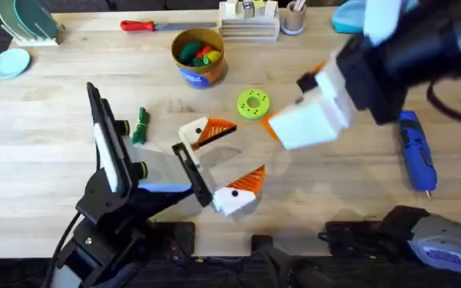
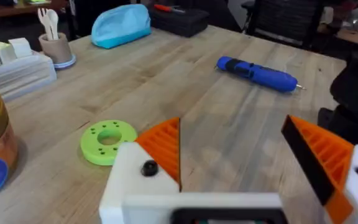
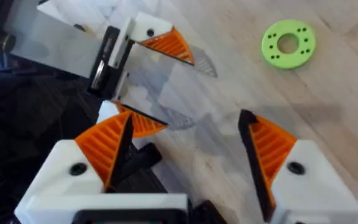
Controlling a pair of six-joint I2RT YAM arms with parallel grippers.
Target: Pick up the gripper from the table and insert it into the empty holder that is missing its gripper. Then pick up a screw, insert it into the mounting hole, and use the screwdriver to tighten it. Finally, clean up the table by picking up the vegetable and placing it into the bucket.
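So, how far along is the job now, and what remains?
Looks done: each white finger mount in view carries an orange ribbed wedge. In hand: nothing; the left gripper and right gripper are open and empty. Left: the chunky blue powered screwdriver lies on the table, and the knobbly dark-green toy vegetable lies outside the round yellow-orange bucket. Screw: cannot tell.
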